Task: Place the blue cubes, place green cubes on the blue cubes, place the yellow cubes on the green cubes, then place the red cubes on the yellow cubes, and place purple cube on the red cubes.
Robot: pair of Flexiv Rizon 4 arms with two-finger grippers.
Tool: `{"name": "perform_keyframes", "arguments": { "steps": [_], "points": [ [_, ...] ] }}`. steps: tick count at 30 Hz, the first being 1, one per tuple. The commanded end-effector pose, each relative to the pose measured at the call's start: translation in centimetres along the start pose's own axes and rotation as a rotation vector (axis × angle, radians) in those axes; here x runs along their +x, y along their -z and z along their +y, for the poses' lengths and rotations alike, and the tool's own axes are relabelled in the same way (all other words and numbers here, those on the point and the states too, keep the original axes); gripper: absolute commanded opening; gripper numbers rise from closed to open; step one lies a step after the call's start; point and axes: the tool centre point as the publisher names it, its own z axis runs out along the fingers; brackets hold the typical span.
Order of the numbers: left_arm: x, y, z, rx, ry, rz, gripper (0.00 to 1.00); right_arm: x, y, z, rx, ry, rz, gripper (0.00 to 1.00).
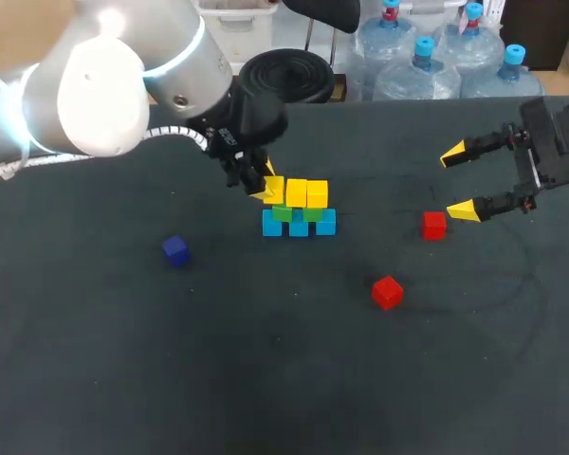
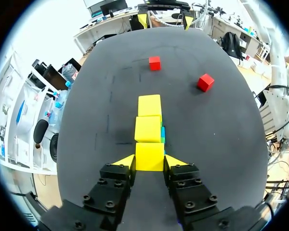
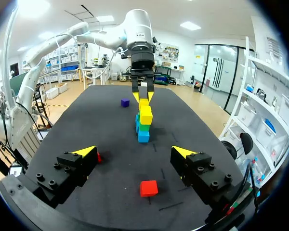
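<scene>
We note the table [image 1: 85, 379]: dark, matte top, filling most of the head view; faint pale scuff lines [image 1: 526, 275] curve across its right part; thin straight marks [image 2: 109, 125] show in the left wrist view.

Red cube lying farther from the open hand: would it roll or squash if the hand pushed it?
Probably no rolling: the red cube has flat faces and square corners, so it should slide on the table. Its crisp edges suggest stiffness. It looks small beside the right hand, so likely light.
</scene>
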Motion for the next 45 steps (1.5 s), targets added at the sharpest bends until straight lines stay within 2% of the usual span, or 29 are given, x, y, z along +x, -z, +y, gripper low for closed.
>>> {"name": "perform_keyframes", "arguments": {
  "steps": [1, 45],
  "points": [
    [-0.08, -0.03, 0.21, 0.006, -0.002, 0.007, 0.0, 0.02, -0.05, 0.01, 0.001, 0.001, -0.001, 1.0],
    [-0.18, -0.52, 0.51, 0.014, -0.004, 0.018, 0.0, 0.02, -0.05, 0.01, 0.001, 0.001, -0.001, 1.0]
  ]
}}
